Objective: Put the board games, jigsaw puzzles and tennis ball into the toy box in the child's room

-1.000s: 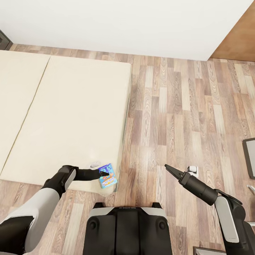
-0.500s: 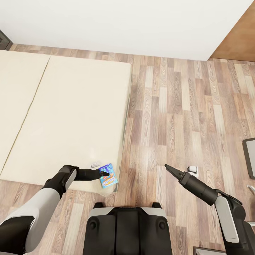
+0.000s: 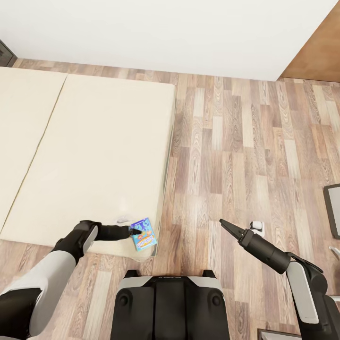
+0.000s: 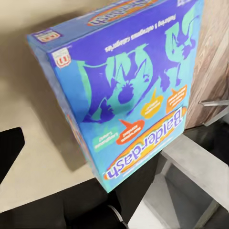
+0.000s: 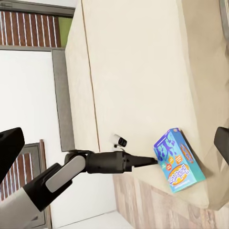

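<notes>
The small blue board game (image 3: 143, 234) lies on the bed (image 3: 94, 156) at its near right corner, close to the mattress edge. My left gripper (image 3: 135, 231) reaches along the mattress, its tip at the box's left side. The left wrist view has the blue box (image 4: 129, 90) up close, one finger (image 4: 8, 148) standing well off its edge, so the jaws are open. My right gripper (image 3: 223, 222) hovers over the floor to the right of the bed, open and holding nothing. Its wrist view looks across at the box (image 5: 179, 160) and the left gripper (image 5: 151, 161).
The small white object (image 3: 124, 219) just left of the box is my left wrist camera. The other small white thing (image 3: 256, 227), by my right gripper, is my right wrist camera. A dark-framed panel (image 3: 333, 210) shows at the right edge. A white wall (image 3: 165, 33) runs behind the bed.
My left arm has drawn back slightly towards me, its tip sliding a little left at the box. The box and the right arm have hardly moved.
</notes>
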### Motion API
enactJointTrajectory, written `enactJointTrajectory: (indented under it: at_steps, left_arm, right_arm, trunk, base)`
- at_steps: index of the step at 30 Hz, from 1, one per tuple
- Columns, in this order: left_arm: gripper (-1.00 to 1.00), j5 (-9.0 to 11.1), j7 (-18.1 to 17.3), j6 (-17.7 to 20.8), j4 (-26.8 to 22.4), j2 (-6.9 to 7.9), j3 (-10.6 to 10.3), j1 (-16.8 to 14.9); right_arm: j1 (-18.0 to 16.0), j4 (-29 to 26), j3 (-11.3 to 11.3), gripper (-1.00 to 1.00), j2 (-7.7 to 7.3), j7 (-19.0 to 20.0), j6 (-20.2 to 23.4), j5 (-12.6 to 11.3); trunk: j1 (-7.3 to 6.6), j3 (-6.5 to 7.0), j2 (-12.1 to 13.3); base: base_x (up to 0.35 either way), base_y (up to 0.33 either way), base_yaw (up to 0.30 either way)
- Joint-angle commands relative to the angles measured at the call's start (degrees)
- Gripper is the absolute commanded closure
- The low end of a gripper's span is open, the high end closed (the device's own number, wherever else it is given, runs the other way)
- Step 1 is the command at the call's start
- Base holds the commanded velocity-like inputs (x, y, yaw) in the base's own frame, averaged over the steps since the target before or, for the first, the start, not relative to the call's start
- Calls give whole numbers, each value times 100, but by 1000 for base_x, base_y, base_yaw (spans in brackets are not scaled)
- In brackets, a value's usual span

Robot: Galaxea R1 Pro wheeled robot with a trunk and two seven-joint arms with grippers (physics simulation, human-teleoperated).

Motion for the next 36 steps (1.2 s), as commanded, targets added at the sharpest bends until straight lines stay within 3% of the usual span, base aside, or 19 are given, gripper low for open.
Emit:
enactJointTrajectory:
  at_steps: [1,4,6,13,16,21,26,36]
  left_arm:
    - [-100,10,-12,37,-2,42,23,-1]
    - [-100,27,-47,10,-2,236,28,-2]
    - [-100,54,-86,-3,-2,459,51,-1]
    - [-100,76,-231,-10,-2,753,217,-1]
    - [-100,78,-519,-8,-2,894,348,0]
    - [-100,72,-1419,-1,-2,1178,488,0]
    - [-100,48,-2044,12,-2,1266,497,2]
    - [-100,23,-2277,27,36,1166,466,24]
  right_arm:
    - [-3,-1,-4,-100,0,14,26,-2]
    - [-3,-1,0,-100,0,9,26,-2]
    - [-3,-1,1,-100,0,1,26,-2]
    - [-3,-1,2,-100,0,-3,26,-2]
    - [-3,-1,2,-100,0,-3,23,-2]
    - [-3,1,2,-100,0,-5,24,-2]
    - [-3,3,2,-100,0,-14,5,3]
    - [-3,8,10,-100,8,-20,-55,7]
  trunk:
    - [3,-6,-8]
    - [3,-6,-8]
    - [3,-6,-8]
    - [3,-6,-8]
    - [3,-6,-8]
    - [3,-6,-8]
    - [3,-6,-8]
    - [3,-6,-8]
  base:
    - [0,0,0]
    - [0,0,0]
    - [0,0,0]
    - [0,0,0]
    - [0,0,0]
    - [0,0,0]
    - [0,0,0]
    - [0,0,0]
